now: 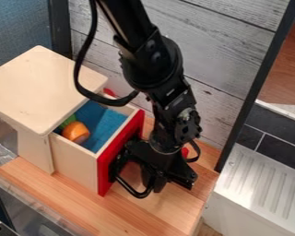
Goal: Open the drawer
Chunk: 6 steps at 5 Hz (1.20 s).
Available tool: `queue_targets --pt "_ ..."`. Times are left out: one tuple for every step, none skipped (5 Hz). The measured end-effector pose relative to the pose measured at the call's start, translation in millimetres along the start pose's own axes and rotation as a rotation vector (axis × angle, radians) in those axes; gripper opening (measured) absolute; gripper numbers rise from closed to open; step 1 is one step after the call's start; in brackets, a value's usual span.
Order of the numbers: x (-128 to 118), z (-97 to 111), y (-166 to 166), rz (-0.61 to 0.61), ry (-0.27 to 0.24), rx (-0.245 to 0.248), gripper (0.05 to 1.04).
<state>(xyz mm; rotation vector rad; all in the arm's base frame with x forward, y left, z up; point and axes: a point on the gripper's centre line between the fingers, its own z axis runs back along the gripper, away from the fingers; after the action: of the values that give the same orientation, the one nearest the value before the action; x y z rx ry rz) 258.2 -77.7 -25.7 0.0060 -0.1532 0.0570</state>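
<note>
- The pale wooden, red-fronted drawer stands open, its front part out of the pale wooden box; the rest is hidden under the box's top.
- Inside the drawer, blue material is partly covered by the drawer's walls and the box, and an orange rounded object sits by the box's edge; a green piece beside it is mostly hidden.
- On the drawer's outer face, dark curved parts overlap the red panel; which belong to a handle and which to the gripper is hard to make out.
- The black, jointed arm enters above the drawer, cut off by the view's top edge, and slants down past its open side.
- The black gripper hangs low just outside the drawer's red front, pointing downward. Whether it is closed, parted or grasping anything, I cannot tell; contact with the drawer is also unclear.
</note>
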Motion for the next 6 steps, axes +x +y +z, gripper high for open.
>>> queue_targets --pt "-2 0 -5 -0.002 0.001 -0.007 0.12" --pt "-5 0 -9 -0.003 0.007 -0.017 0.12" --pt "-7 0 -13 -0.017 0.009 -0.019 0.12" --pt "-9 1 -18 -0.022 0.018 -0.021 0.12" --pt "-8 3 -22 -0.007 0.032 -0.037 0.12" --pt "-8 4 -25 -0.004 0.035 -0.046 0.12"
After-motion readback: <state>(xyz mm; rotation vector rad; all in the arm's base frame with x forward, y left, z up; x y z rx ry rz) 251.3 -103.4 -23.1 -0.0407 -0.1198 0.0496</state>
